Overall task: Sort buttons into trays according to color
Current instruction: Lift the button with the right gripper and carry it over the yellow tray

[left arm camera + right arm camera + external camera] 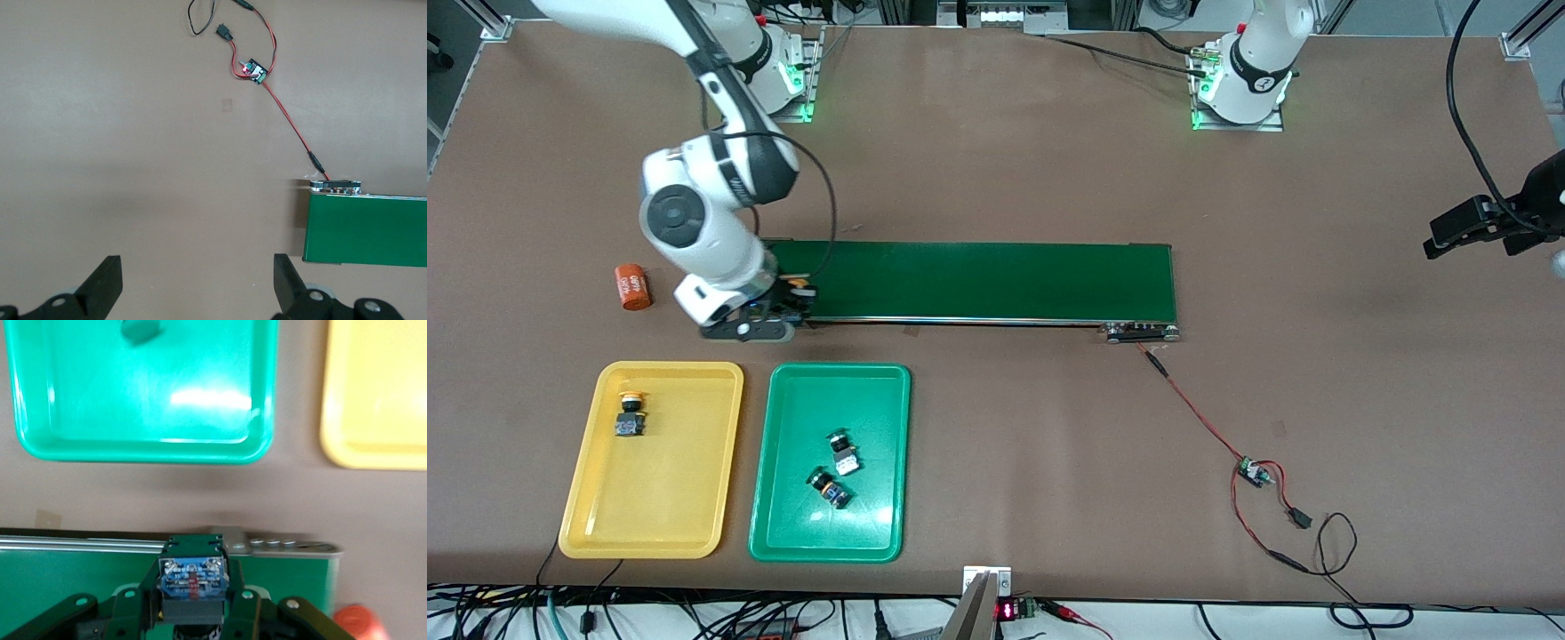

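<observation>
My right gripper is at the end of the conveyor belt toward the right arm's end of the table. It is shut on a button whose blue-black body shows between the fingers; its yellow-orange cap shows in the front view. The yellow tray holds one yellow-capped button. In the green tray lie two buttons. My left gripper waits open over bare table at the left arm's end, with nothing between its fingers.
An orange cylinder lies beside the belt's end, close to the right gripper. Red and black wires with a small circuit board run from the belt's other end toward the front camera. Both trays sit nearer the front camera than the belt.
</observation>
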Robot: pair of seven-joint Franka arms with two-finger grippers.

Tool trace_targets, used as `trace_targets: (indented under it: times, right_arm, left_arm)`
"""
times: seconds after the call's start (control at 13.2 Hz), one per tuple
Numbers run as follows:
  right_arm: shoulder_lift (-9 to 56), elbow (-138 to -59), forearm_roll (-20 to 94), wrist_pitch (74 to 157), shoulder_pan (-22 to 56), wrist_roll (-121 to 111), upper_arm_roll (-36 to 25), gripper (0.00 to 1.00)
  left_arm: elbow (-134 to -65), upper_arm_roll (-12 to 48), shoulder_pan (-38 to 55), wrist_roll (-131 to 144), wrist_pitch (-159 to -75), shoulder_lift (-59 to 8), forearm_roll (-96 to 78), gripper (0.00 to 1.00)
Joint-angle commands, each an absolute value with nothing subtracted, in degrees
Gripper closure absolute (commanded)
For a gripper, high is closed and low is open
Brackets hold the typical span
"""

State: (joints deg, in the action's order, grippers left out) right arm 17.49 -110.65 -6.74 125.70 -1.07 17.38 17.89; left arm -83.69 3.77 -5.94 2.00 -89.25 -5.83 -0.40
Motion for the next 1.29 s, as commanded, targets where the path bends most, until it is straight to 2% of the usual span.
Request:
trace_targets:
  times: [0.0, 0.38, 0.53, 0.76, 1.21]
  right_arm:
    - [18.97, -101.54, -6.59, 117.88, -4.73, 8.20, 18.28, 0.94]
    - [26.17, -91.16, -6.94, 117.42, -9.13, -6.67, 18.19, 0.94]
    - [30.13, -90.44, -6.42, 118.21, -12.47, -14.20, 18.28, 0.94]
    - [36.02, -87.81, -1.61, 123.56, -16.08, -26.93, 18.28, 0.94]
    - [41.22, -86.84, -0.35, 132.35, -18.54, -40.50, 18.28, 0.94]
  left_arm:
    - [-84.11, 3.96, -6.24, 1.05, -89.12, -5.19, -0.26, 0.00]
    - [-84.02, 3.96, -6.15, 1.14, -89.56, -5.89, -0.35, 0.00]
    - [-83.94, 3.96, -6.15, 1.14, -89.56, -5.89, -0.35, 0.00]
    - [-83.85, 4.04, -5.71, 1.06, -89.47, -5.63, -0.18, 0.00]
    - [-83.85, 4.04, -5.97, 1.05, -89.30, -5.10, -0.35, 0.00]
